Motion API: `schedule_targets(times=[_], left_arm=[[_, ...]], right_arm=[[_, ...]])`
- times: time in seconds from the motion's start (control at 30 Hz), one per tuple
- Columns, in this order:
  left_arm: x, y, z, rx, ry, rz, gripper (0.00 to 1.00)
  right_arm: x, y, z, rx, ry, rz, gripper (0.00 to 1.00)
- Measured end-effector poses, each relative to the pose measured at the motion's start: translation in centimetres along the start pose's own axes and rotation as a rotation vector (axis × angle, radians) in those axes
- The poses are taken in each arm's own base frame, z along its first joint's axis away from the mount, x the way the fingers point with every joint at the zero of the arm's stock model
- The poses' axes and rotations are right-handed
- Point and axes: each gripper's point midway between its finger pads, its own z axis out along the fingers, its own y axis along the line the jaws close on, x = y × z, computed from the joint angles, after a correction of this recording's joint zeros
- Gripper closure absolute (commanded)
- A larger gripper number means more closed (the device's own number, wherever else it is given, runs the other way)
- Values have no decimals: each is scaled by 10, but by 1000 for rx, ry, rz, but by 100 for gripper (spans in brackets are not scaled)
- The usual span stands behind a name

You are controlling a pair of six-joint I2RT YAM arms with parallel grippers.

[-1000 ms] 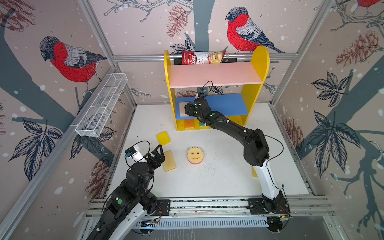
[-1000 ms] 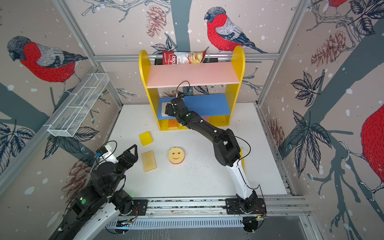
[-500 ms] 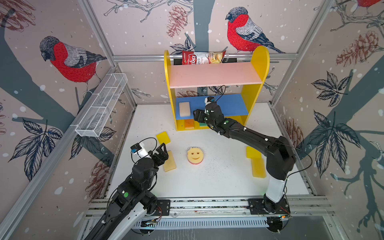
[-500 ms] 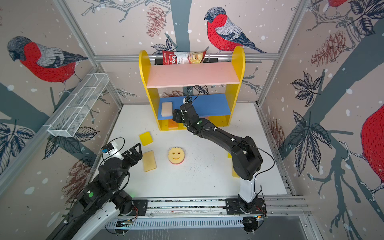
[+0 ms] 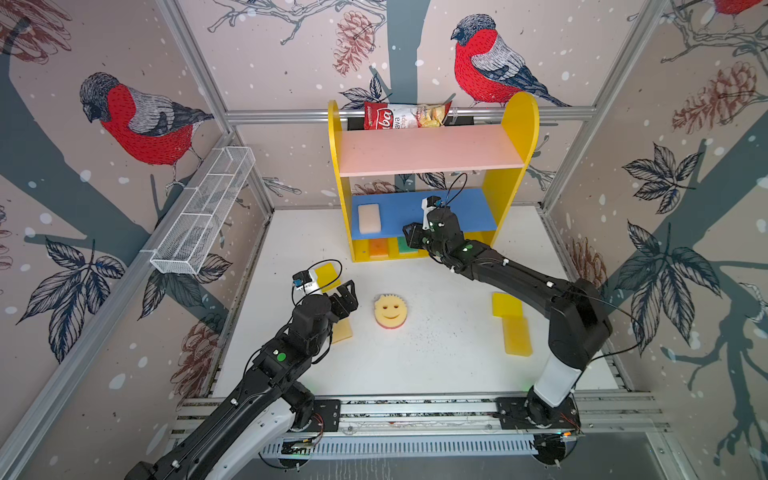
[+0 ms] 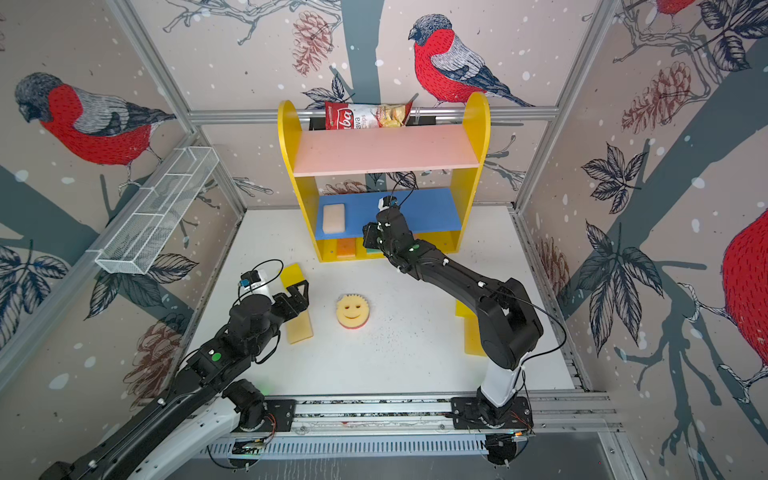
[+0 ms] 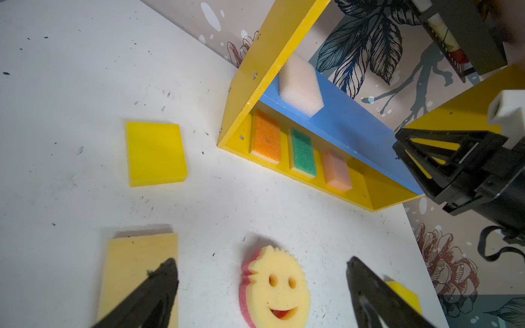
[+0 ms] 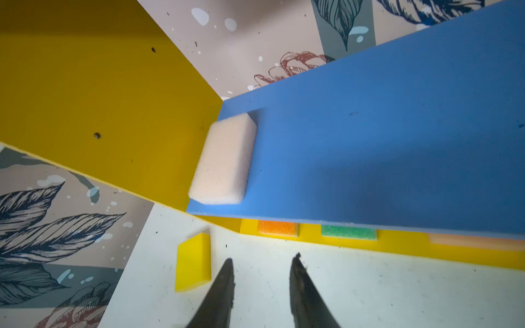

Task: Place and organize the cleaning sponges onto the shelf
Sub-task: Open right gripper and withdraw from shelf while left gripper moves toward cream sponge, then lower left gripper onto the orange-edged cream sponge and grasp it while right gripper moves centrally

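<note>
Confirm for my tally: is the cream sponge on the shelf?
On. The cream sponge lies flat on the blue board, beside the yellow side panel.

Red chips bag (image 5: pixel 399 116), white wire basket (image 5: pixel 203 216), bird-print walls (image 5: pixel 137 120)

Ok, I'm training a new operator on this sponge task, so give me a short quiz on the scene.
1. True or false: the cream sponge lies on the blue middle board.
2. How many sponges lie on the yellow base of the shelf? A two, B three, C five.
3. Which gripper is nearer the shelf?
Key: 1 true; 2 B; 3 the right gripper.
</note>
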Motion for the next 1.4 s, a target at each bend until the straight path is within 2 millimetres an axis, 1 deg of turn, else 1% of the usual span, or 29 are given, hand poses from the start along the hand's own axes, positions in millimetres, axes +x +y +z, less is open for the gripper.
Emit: schedule_targets(times=[0.1,0.2,0.3,0.4,0.43,0.5,0.57,0.67,0.73,0.8,0.83,0.9,0.93,0.97,1.03,1.17,1.27,1.4], left_arm=[[0,0,3,-10,4,28,9],[-3,4,8,-51,-2,53,8],[-7,21,17,-137,-8,48,7],[-7,49,27,-224,4,-4,8],[-4,61,30,-253,15,-18,8],[7,79,37,-282,69,-62,9],[18,98,43,-322,122,-106,9],[35,110,51,-340,203,-136,9],[42,116,56,-352,235,-151,10],[44,119,64,-350,249,-164,13],[46,118,69,-340,256,-170,16],[49,115,79,-313,275,-181,29],[52,113,85,-298,289,-188,33],[53,111,89,-288,302,-194,35],[55,104,99,-259,330,-207,35],[51,93,112,-225,356,-207,30],[45,89,112,-213,346,-191,30],[43,87,102,-203,336,-189,29]], right_arm=[[13,-1,-13,-12,32,-31,55],[32,-1,-27,-31,82,-86,47],[52,-9,-42,-27,123,-122,41],[75,-24,-56,-9,171,-139,38],[82,-28,-60,-3,183,-140,38],[91,-35,-68,5,198,-141,37],[96,-39,-75,10,206,-141,37],[97,-41,-84,9,199,-141,36],[96,-42,-88,13,190,-143,35],[96,-46,-91,25,187,-144,35],[96,-48,-92,29,189,-145,35],[97,-52,-94,39,192,-146,35],[97,-55,-95,45,193,-150,35],[96,-56,-96,48,193,-149,35],[95,-59,-100,54,185,-147,34],[94,-63,-105,69,170,-147,33],[95,-68,-104,84,171,-145,34],[99,-73,-100,98,186,-143,33]])
